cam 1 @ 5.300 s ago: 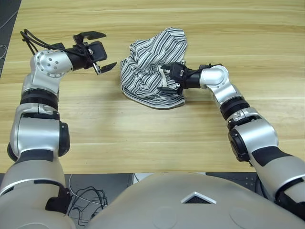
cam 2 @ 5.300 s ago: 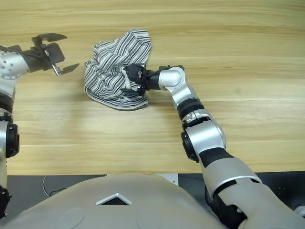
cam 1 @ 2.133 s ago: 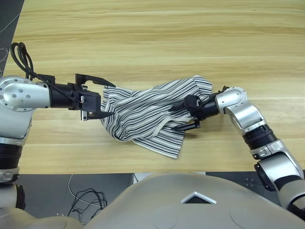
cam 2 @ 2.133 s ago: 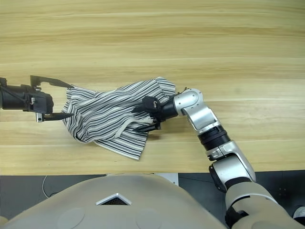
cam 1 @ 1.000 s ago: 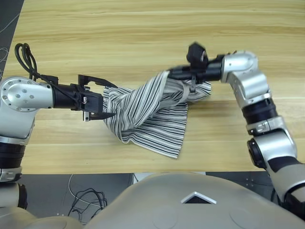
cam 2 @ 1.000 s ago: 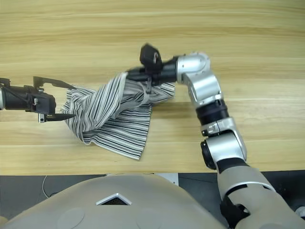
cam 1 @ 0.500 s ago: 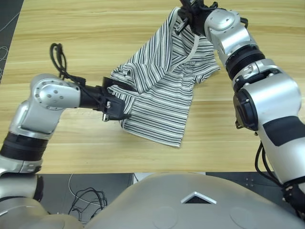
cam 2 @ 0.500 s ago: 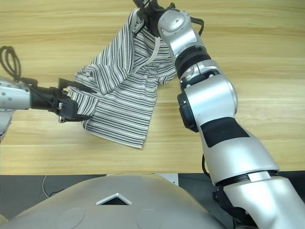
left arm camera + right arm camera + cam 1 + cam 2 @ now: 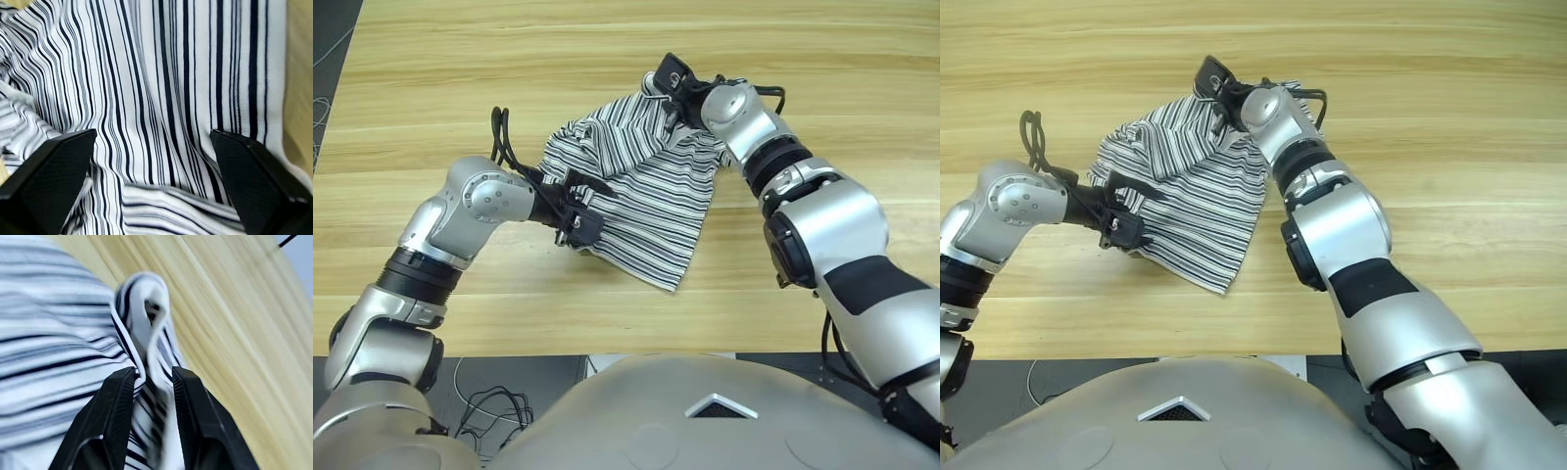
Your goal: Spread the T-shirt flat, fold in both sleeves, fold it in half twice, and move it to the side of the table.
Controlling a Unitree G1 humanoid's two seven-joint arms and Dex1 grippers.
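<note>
- T-shirt (image 9: 651, 201) is trailing lengthwise from your right gripper (image 9: 671, 90), which is pinching its far edge.
- Your left gripper (image 9: 579, 213) is gaping wide against its side, elbow bent.

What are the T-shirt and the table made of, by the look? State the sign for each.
T-shirt: thin soft knit fabric, perhaps cotton, matte; it drapes and creases in folds. Table: light wood or wood-look laminate, smooth with a faint sheen; long grain lines run across it.
</note>
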